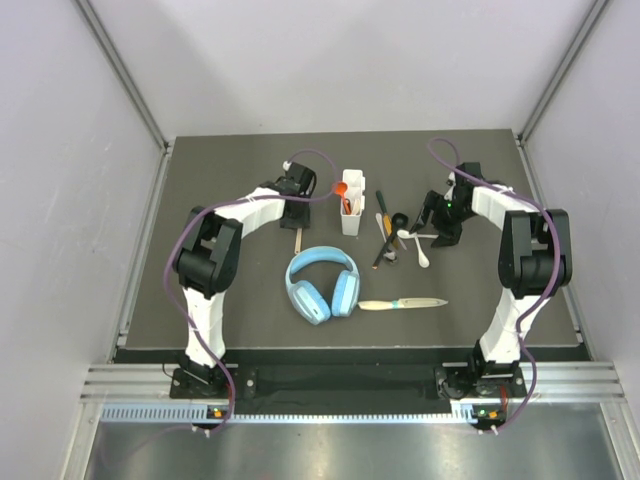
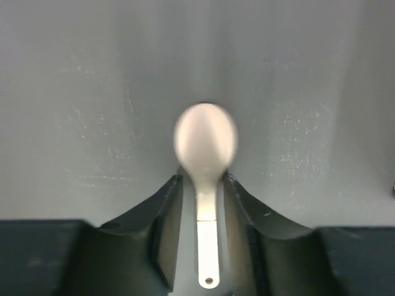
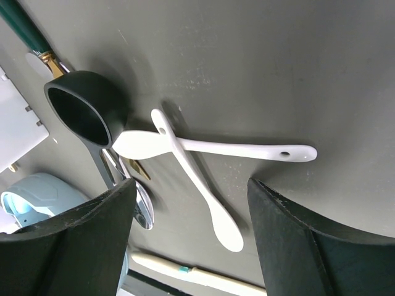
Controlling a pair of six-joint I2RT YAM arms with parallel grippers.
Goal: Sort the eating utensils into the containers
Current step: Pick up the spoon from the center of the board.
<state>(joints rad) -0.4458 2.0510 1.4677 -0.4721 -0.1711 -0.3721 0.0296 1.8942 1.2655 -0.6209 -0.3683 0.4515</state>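
1. White spoon (image 2: 205,139) sits bowl-forward between your left fingers (image 2: 162,231). They flank its handle narrowly, and you cannot tell whether they pinch it yet.
2. Those fingers work just beside the caddy (image 1: 352,222), probably to keep the carry short.
3. Your right fingers (image 3: 68,240) stand wide above two crossed spoons (image 3: 185,145) on the bench (image 3: 278,61), apparently ready to straddle one.

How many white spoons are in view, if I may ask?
3: one white spoon between the left fingers; two others crossed on the table, right of the caddy. Others may hide inside it.
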